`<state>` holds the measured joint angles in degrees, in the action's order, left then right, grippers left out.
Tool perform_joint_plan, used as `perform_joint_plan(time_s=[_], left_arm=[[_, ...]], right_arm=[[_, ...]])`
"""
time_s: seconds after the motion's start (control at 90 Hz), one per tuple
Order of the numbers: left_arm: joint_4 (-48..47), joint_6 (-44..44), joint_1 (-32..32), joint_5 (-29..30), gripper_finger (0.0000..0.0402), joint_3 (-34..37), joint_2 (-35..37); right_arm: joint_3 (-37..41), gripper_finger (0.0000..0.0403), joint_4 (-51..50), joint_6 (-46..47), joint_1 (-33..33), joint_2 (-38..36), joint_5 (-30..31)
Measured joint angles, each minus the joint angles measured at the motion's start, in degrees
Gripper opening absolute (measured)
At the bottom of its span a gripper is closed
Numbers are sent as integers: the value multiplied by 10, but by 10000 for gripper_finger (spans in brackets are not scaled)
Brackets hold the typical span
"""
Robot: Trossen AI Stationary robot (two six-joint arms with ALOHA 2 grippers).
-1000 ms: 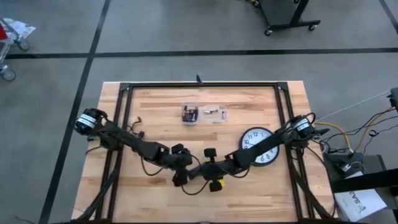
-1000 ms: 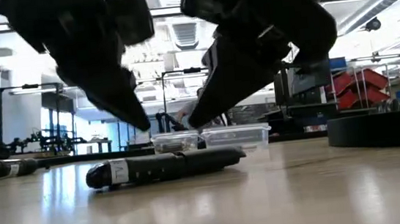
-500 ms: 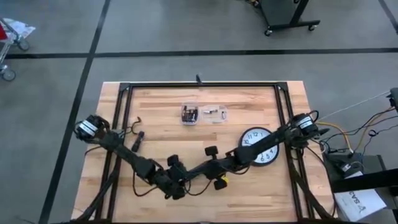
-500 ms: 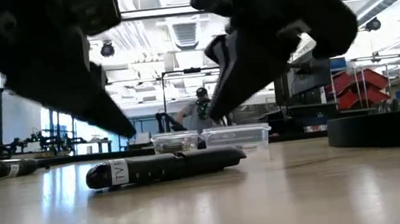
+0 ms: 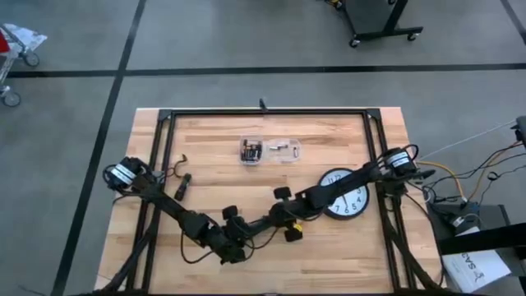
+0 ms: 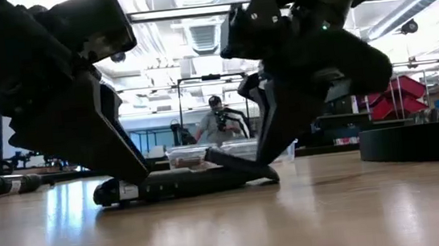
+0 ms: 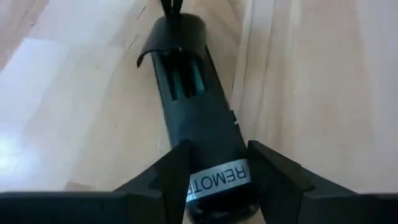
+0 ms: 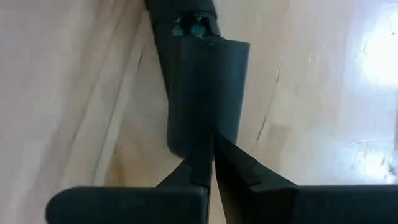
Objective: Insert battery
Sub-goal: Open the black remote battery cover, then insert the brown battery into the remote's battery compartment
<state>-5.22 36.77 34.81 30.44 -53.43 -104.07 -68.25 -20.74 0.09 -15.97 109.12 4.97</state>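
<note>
A black remote (image 6: 178, 184) lies on the table near its front edge, label end (image 7: 217, 179) toward my left gripper (image 7: 217, 171), whose fingers close on its two sides. Its battery compartment (image 7: 184, 79) stands open, with teal shapes inside; I cannot tell whether they are a battery. The loose battery cover (image 8: 208, 87) slants up at the remote's other end, with my right gripper (image 8: 210, 163) shut on it. In the high view both grippers meet at about (image 5: 255, 234), and the arms hide the remote. My left gripper pinches the remote's labelled end (image 7: 214, 163) between its two fingers, one on each long side. The fingers slant down from the table's left and lie along the remote, which rests flat on the table. My right gripper pinches the battery cover's free edge (image 8: 203, 144) between its shut fingertips. The fingers slant down from the table's right, in line with the remote. The cover is tilted, its far edge (image 6: 214, 154) raised over the compartment.
Two clear boxes (image 5: 269, 151) with small parts stand at the far middle. A round black-rimmed clock (image 5: 345, 193) lies to the right under my right arm. A slim black stick (image 5: 182, 187) lies at the left. Black frame rails (image 5: 164, 164) run along the table's sides.
My left gripper has swung toward the table's near left and come down onto the remote's labelled end. My right gripper has dropped to the remote's other end and taken hold of the cover. The remote has stayed in place.
</note>
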Motion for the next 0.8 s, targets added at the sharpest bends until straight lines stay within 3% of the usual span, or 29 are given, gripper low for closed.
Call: perform_joint_plan(time_s=[0.167,0.367,0.567,0.678,0.8], left_arm=[[-50,-7,-1,-6,138,-1,8],[-80,-23,0,-23,133,1,23],[-114,-13,5,-29,132,3,81],[-125,-12,7,-27,132,4,122],[-133,-18,5,-20,132,10,164]], right_arm=[[-21,0,-101,5,-2,-28,67],[-25,0,-78,-2,-2,-54,80],[-61,0,-184,18,37,-74,200],[-79,0,-204,14,68,-96,207],[-96,0,-202,-53,101,-111,208]])
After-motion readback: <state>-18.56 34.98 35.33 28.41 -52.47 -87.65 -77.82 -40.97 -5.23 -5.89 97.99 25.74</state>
